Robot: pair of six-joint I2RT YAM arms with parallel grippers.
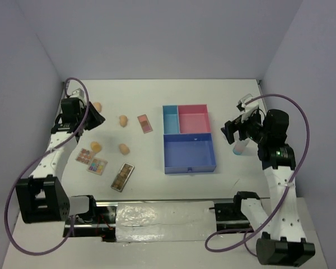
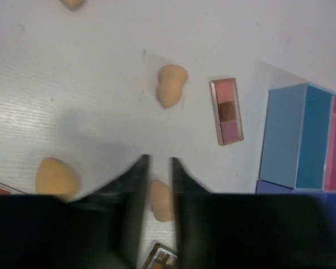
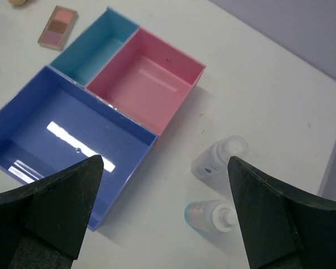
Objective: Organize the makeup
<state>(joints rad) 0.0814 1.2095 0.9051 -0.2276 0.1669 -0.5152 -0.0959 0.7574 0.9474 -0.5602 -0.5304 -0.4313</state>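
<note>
Right gripper [image 3: 165, 161]: hovering spread wide, gripping nothing, above gradient bottle [image 3: 210, 216] and clear white bottle [image 3: 219, 157], both sitting just beside compartment tray [image 3: 126, 179]. Left gripper [image 2: 158, 159]: hanging with fingers barely parted (nothing between them) over beige sponges [image 2: 171, 84], pink palette [image 2: 227, 110] lying nearby.

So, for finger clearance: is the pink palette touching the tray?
Apart. The left wrist view shows a clear gap between the pink palette and the tray.
</note>
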